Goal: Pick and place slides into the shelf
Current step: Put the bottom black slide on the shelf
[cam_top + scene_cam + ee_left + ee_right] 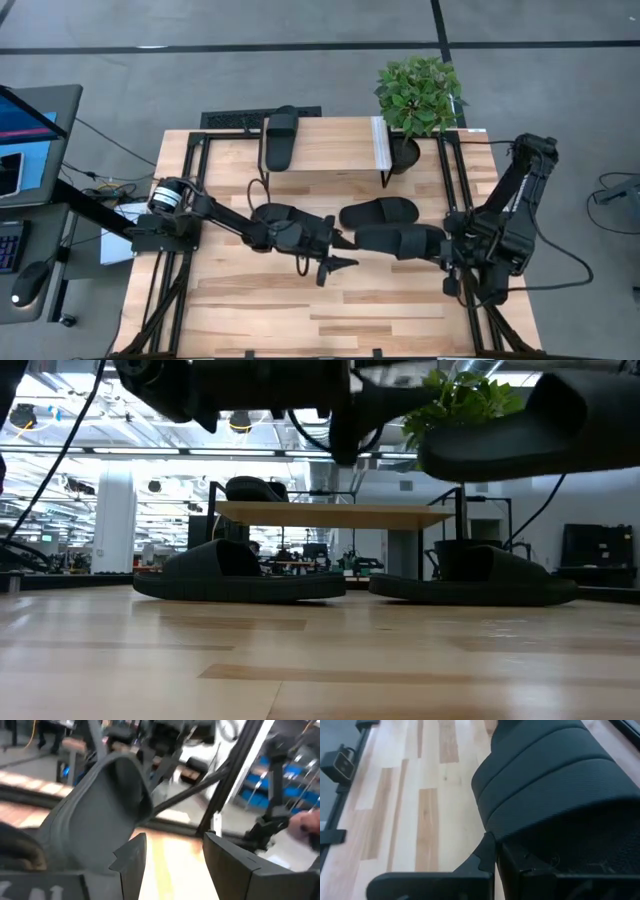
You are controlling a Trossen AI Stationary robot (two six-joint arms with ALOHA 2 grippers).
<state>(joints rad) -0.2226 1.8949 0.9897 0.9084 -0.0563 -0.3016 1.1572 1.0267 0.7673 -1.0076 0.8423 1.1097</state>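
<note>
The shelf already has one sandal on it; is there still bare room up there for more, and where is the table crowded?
The shelf carries one slide at its left end; the board is bare from there to the pale strip by the plant. The crowding is mid-table in front of it: three slides and both grippers. The near planks are free.

Matte slides, pale wood
Slides (379,212) look matt black, finely textured rubbery foam; tabletop (300,310) and shelf (330,145) show smooth light wood.
</note>
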